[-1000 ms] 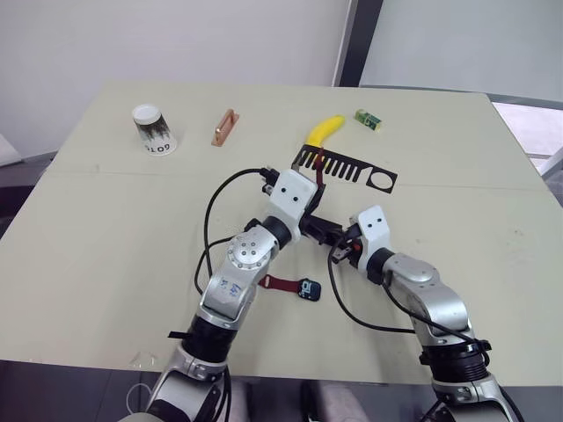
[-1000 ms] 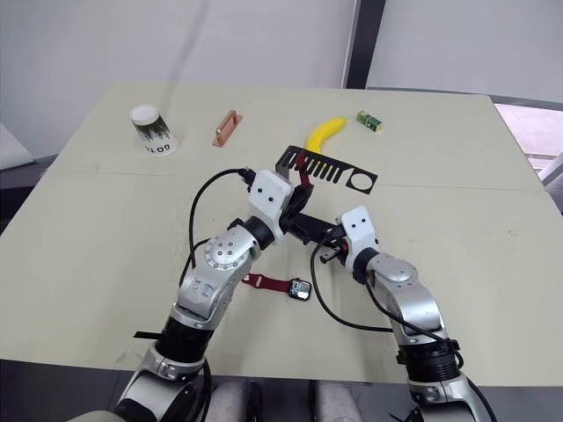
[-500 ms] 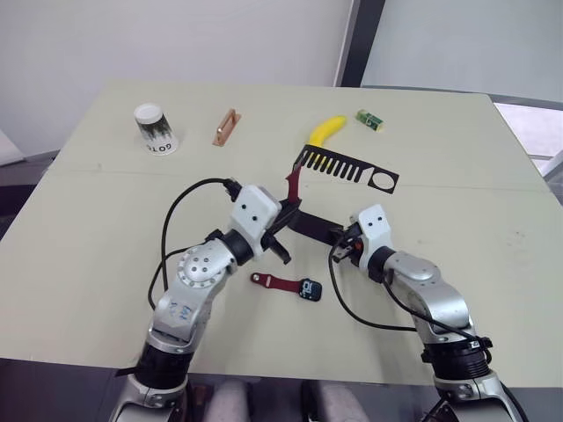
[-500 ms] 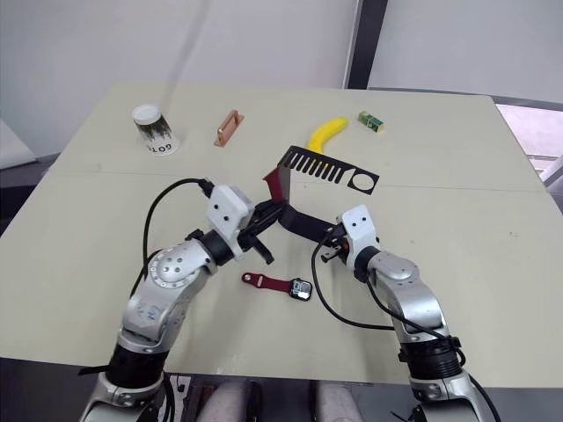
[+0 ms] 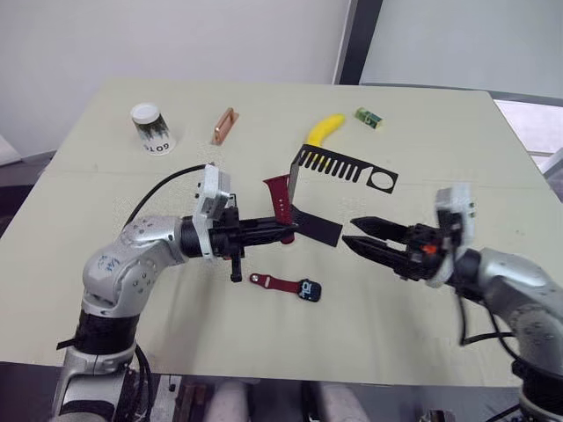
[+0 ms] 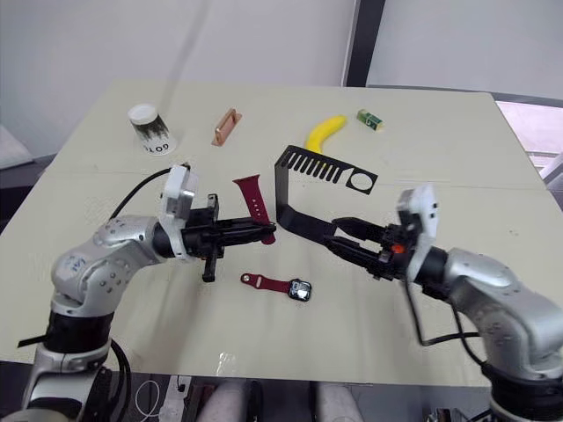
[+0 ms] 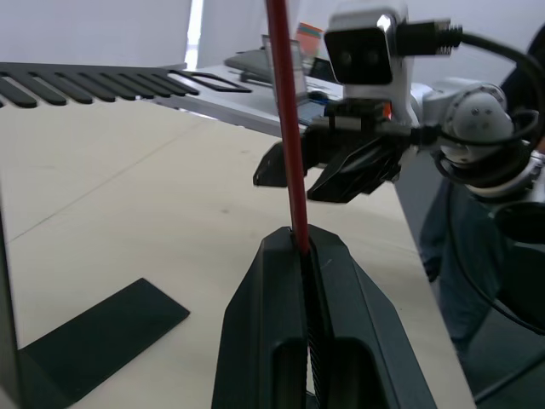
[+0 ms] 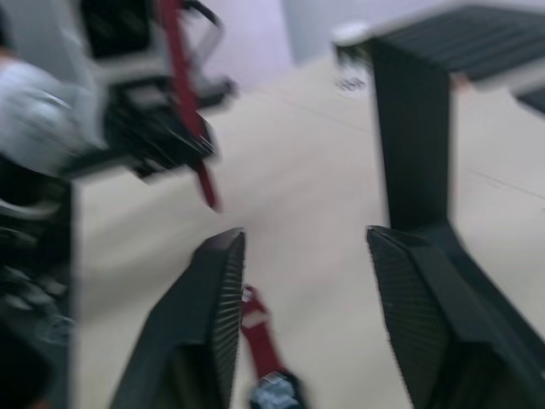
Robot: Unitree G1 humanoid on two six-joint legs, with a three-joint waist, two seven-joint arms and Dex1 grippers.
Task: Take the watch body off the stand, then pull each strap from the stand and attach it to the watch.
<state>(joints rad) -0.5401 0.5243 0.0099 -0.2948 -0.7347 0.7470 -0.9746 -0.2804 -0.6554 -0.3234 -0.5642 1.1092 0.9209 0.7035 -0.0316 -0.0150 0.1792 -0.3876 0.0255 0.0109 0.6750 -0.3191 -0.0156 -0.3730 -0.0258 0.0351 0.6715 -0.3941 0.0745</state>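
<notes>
The left gripper point(image 6: 268, 231) has its jaws clamped on the second strap point(image 6: 253, 201), held clear of the stand point(image 6: 290, 215). The watch body point(image 6: 301, 289) lies on the surface point(image 6: 106, 202), one strap attached. The right gripper point(image 6: 339, 235) jaws gape empty. Next, probably: pass the strap to the right gripper

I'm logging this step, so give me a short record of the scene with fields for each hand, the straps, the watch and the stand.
left hand: shut on loose strap, held upright above the table
right hand: open, holding nothing, beside the stand's foot
other strap: flat on the table, joined to watch
watch: on the table, screen up
stand: upright, its slots bare
</notes>
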